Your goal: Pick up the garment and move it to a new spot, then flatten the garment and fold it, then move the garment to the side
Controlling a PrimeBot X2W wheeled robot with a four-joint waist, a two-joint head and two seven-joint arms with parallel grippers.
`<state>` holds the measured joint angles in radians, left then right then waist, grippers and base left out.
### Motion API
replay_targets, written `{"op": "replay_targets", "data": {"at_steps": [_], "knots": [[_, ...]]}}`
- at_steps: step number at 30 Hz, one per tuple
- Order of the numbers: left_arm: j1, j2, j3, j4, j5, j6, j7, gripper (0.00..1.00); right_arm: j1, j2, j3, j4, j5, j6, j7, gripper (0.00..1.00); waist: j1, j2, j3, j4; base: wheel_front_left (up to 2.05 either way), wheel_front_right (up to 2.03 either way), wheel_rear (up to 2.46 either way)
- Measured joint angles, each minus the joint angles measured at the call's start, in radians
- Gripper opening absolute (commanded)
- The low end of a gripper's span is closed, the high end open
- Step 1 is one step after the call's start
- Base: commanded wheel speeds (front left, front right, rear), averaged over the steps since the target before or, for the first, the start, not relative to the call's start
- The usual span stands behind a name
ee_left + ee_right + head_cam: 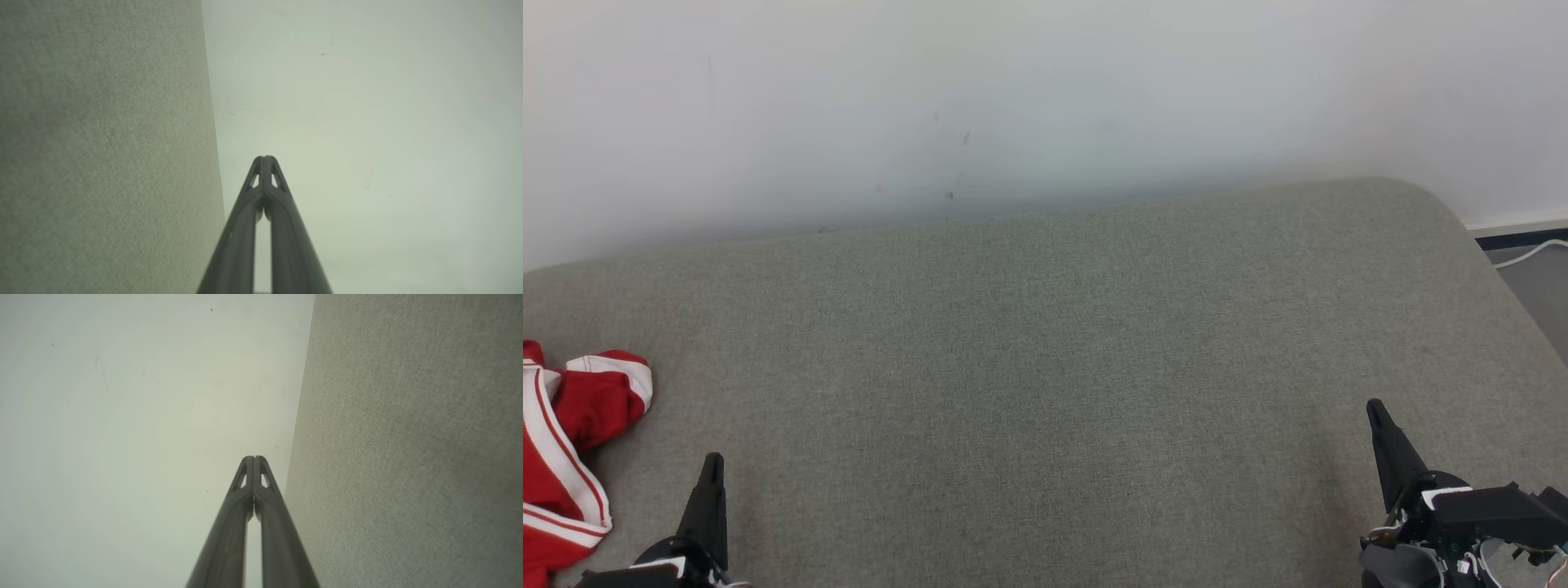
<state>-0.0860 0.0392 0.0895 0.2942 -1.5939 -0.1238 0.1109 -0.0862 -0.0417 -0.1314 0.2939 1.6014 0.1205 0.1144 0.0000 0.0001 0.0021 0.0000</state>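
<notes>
Your jaws are both closed and empty; approach the garment [564, 457] at the left edge of the cushion [1045, 367] unopened and you may shove it off.

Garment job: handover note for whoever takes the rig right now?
Left gripper: shut, empty, over the grey cushion.
Right gripper: shut, empty, at the lower right of the head view.
Garment: red with white stripes, crumpled on the cushion at the head view's left edge, partly cut off, to the left of the left gripper, untouched.
Done: nothing visible; garment not flattened or folded.
Left: pick up, move, flatten, fold, set aside.
</notes>
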Motion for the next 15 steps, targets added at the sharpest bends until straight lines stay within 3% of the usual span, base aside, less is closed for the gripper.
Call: {"op": "replay_targets", "data": {"at_steps": [7,8,9,10,15], "knots": [[0.000,0.000,0.000,0.000,0.000,0.000,0.000,0.00,0.000,0.000,0.000,0.000,0.000,0.000,0.000,0.00,0.0000,-0.0001,0.000,0.000,0.00,0.00,0.00],[0.000,0.000,0.000,0.000,0.000,0.000,0.000,1.00,0.000,0.000,0.000,0.000,0.000,0.000,0.000,1.00,0.0000,0.0000,0.000,0.000,0.00,0.00,0.00],[0.001,-0.001,-0.001,0.006,0.000,0.000,0.000,0.00,0.002,0.001,0.001,0.006,0.000,0.000,0.000,0.00,0.0000,0.0000,0.000,0.000,0.00,0.00,0.00],[0.006,-0.004,-0.002,0.016,0.000,0.001,0.000,1.00,0.009,0.003,0.002,0.015,0.000,-0.001,0.000,1.00,0.0000,0.0000,0.000,0.000,0.00,0.00,0.00],[0.050,-0.019,-0.013,0.053,0.000,0.002,-0.008,1.00,0.057,0.016,0.010,0.055,0.000,-0.006,-0.009,1.00,0.0000,0.0000,0.000,0.000,0.00,0.00,0.00]]}}
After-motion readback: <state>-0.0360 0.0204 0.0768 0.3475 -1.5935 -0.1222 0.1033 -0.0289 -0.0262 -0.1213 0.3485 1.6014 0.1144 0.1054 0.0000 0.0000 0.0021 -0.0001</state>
